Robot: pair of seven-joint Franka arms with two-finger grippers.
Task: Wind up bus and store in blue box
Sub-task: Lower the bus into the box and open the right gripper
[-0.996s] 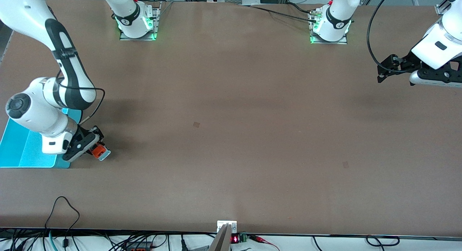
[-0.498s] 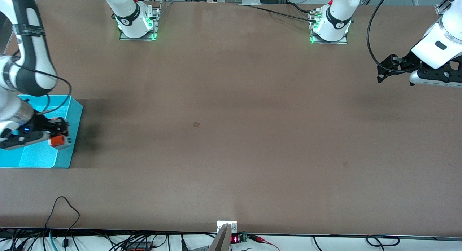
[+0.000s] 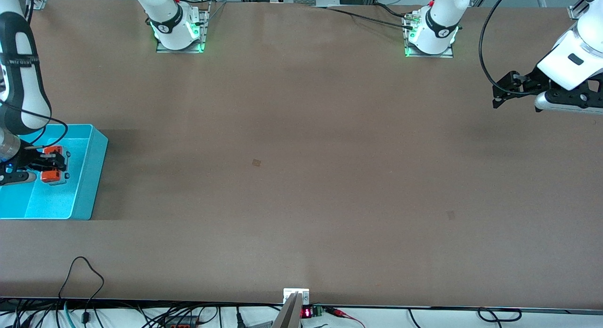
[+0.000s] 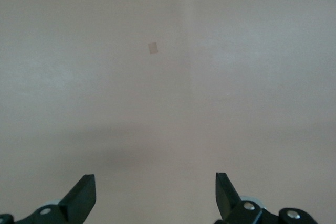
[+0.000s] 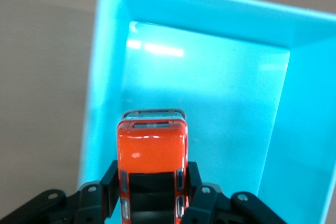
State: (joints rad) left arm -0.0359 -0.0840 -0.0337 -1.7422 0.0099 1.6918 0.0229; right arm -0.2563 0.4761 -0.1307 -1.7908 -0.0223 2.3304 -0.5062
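Carried from the bare table beside the blue box (image 3: 89,177) a second ago to a spot over its floor: one small orange bus (image 3: 52,165), clamped between the black fingers (image 5: 107,187) of the right gripper (image 3: 49,164) at the right arm's end of the table. Seen from the right wrist: glossy orange body, dark roof panels, pale front trim (held level, nose toward the box's end wall). One box only, smooth light-blue plastic, rectangular, with plain sloped walls. One brown matte table (image 3: 301,177), marked by two small darker square patches. Waiting over the left arm's end of the table, apart from everything: the left gripper (image 3: 500,96), jaws spread wide, nothing between them.
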